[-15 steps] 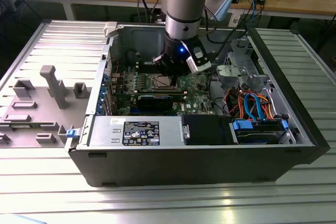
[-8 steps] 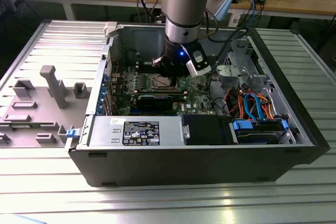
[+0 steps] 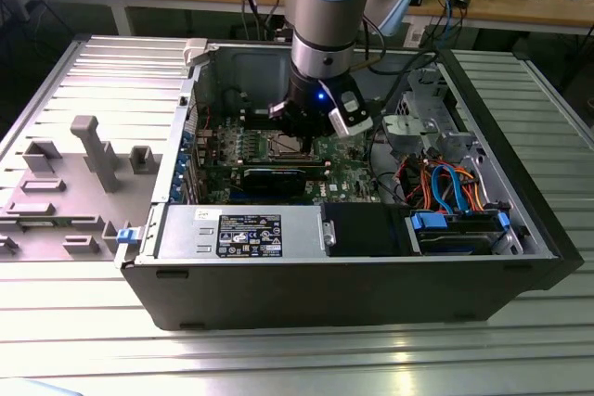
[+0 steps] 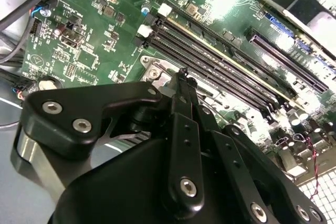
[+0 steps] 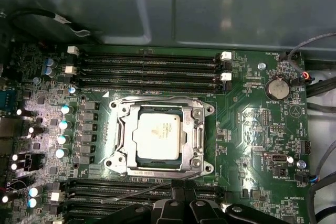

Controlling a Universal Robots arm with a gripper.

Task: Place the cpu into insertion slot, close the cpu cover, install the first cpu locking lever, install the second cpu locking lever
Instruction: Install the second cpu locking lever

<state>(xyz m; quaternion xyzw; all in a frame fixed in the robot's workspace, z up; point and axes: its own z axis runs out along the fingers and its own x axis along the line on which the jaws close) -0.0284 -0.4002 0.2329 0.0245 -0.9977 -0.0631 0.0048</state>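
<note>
the jaws are shut on nothing; the flat square silver-grey cpu [image 5: 159, 134] is seated under the thin silver metal cpu cover [image 5: 198, 128].

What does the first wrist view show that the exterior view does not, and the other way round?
First wrist view: the cpu framed by the cpu cover, and a coin battery on the board. Exterior view: the whole computer case, the arm reaching down into it, the power supply, and a grey fixture at the exterior view's left. Both: the green board.
</note>
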